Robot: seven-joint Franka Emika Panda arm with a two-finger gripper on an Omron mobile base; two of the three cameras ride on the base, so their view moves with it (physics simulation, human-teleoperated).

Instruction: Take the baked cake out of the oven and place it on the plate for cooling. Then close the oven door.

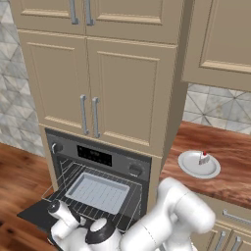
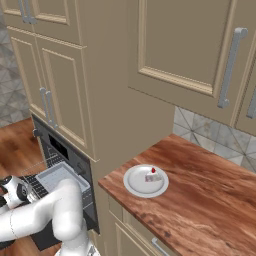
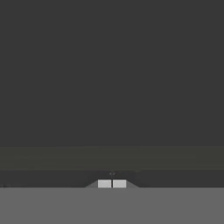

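The baked cake (image 1: 204, 158) (image 2: 152, 175), white with a red dot, sits on the round white plate (image 1: 188, 166) (image 2: 135, 182) on the wooden counter to the right of the oven. The oven (image 1: 98, 157) (image 2: 60, 145) stands open, and its dark oven door (image 1: 32, 213) (image 2: 45, 239) hangs down flat in front. My arm reaches low at the wire rack's front edge. In the hand view my gripper (image 3: 112, 183) is shut with nothing between its fingertips. It faces a flat dark grey surface from close up, and I cannot tell whether it touches it.
A grey baking tray (image 1: 98, 191) (image 2: 55, 176) rests on the pulled-out wire rack inside the oven. Beige cabinets (image 1: 98, 83) stand above the oven and over the counter (image 2: 210, 200). Wooden floor (image 1: 14, 176) lies to the left.
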